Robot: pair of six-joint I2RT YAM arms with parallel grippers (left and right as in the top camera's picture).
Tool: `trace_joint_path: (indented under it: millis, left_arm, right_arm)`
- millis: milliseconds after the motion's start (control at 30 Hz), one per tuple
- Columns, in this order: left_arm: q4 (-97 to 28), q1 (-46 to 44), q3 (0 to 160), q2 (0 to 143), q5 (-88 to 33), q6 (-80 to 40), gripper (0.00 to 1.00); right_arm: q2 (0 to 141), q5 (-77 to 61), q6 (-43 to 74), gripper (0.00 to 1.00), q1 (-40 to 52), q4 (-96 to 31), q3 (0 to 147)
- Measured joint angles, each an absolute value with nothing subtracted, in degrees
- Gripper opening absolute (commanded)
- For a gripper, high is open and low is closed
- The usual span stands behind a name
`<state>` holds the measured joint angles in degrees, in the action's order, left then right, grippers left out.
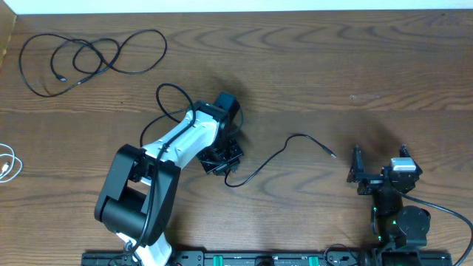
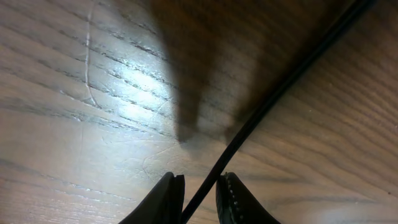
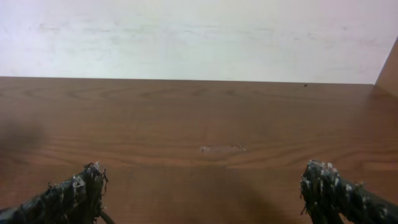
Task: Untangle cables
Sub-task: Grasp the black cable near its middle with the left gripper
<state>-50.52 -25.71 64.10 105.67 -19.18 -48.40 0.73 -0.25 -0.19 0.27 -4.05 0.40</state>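
One black cable [image 1: 281, 151] runs from under my left gripper [image 1: 222, 159] to a plug end at mid-table, with a loop [image 1: 168, 94] behind the arm. In the left wrist view this cable [image 2: 280, 93] passes diagonally between the fingers of my left gripper [image 2: 202, 176]. The jaws stand narrow around it, with a gap still showing beside the cord. A second black cable [image 1: 96, 55] lies coiled at the far left. A white cable [image 1: 7, 164] lies at the left edge. My right gripper [image 1: 357, 171] [image 3: 205, 171] is wide open and holds nothing.
The thick black cord [image 1: 443, 208] of the right arm base trails toward the right edge. The arm bases [image 1: 244, 258] line the front edge. A pale wall [image 3: 199, 37] rises behind the table's far edge.
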Motion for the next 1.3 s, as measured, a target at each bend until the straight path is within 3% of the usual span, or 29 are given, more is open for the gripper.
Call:
trace_joint_path:
  millis: [200, 400, 433, 533, 767, 967, 1300]
  left_arm:
    - [-50.5, -25.7, 64.1, 105.6, -19.2, -48.2, 0.15]
    - [-50.6, -25.7, 64.1, 105.7, -19.2, -48.0, 0.15]
    - [-50.7, -25.7, 64.1, 105.6, -19.2, -48.0, 0.17]
    - [-51.3, -25.7, 64.1, 105.6, -19.1, -47.2, 0.37]
    - [-52.3, -25.7, 64.1, 105.7, -19.2, -45.1, 0.45]
    - [-52.3, -26.1, 63.2, 105.7, -19.2, -44.9, 0.45]
    - [-52.2, -26.7, 63.1, 105.7, -19.2, -44.7, 0.33]
  right_arm:
    - [0.7, -0.3, -0.2, 0.99, 0.3, -4.1, 0.4]
    - [0.7, -0.3, -0.2, 0.99, 0.3, -4.1, 0.4]
    - [0.7, -0.3, -0.2, 0.99, 0.3, -4.1, 0.4]
    - [0.7, -0.2, -0.2, 0.99, 0.3, -4.1, 0.4]
    - [0.7, -0.3, -0.2, 0.99, 0.3, -4.1, 0.4]
    - [0.7, -0.3, -0.2, 0.99, 0.3, -4.1, 0.4]
    - [0.7, -0.2, -0.2, 0.99, 0.3, -4.1, 0.4]
